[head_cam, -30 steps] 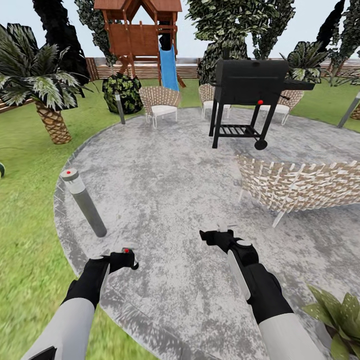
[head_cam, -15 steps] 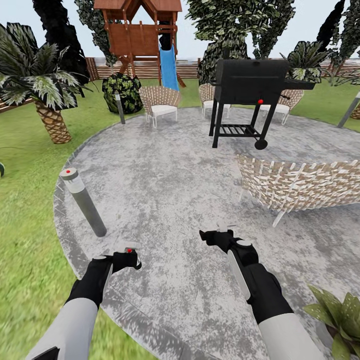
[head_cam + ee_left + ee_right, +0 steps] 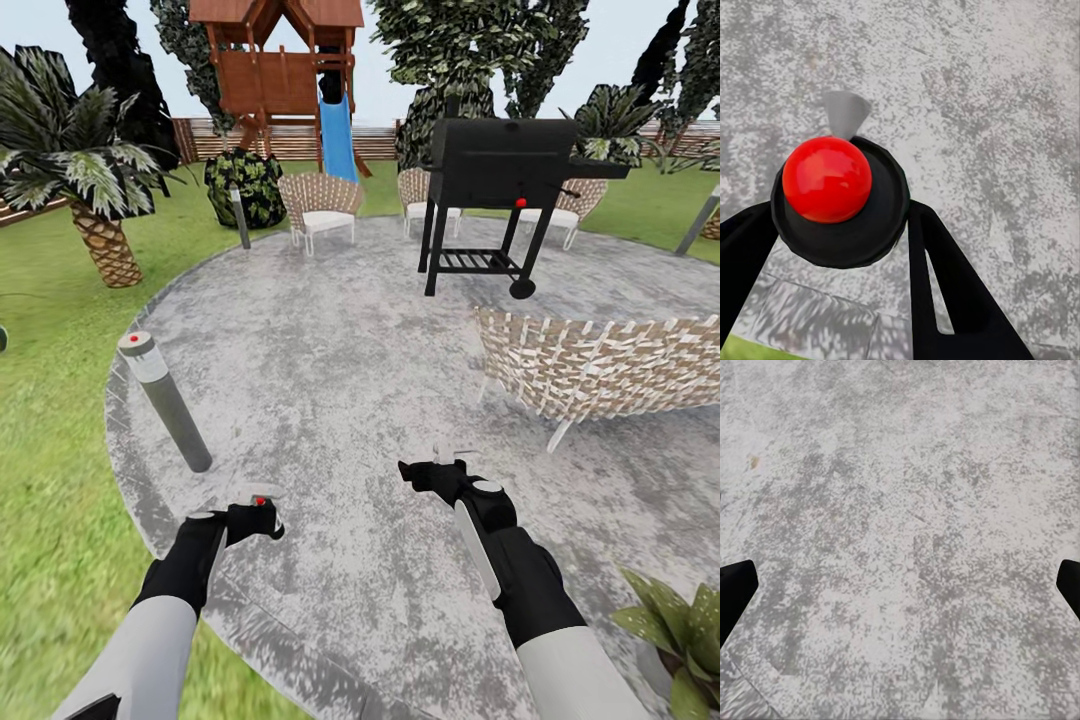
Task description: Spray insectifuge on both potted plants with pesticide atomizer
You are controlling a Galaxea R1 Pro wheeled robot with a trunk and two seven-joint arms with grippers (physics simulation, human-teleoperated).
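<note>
Patio (image 3: 340, 340): round, mottled grey, lawn at its rim
Left hand (image 3: 258, 518): 7 o'clock, closed around pesticide atomizer (image 3: 840, 196), red spot up
Right hand (image 3: 437, 470): 5 o'clock, spread wide, nothing held
Potted plant (image 3: 678, 628): 4 o'clock
Bollard lamp (image 3: 165, 400): 9 o'clock
Grill (image 3: 500, 190): 1 o'clock

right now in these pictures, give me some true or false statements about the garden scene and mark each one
1. The left gripper holds the spray bottle with the red spot. True.
2. The right gripper is shut on a plant pot. False: it is open over the bare patio.
3. The black grill stands on the lawn. False: it stands on the patio.
4. A grey post lamp stands near the patio's edge. True.
5. A leafy plant is beside the right arm. True.
</note>
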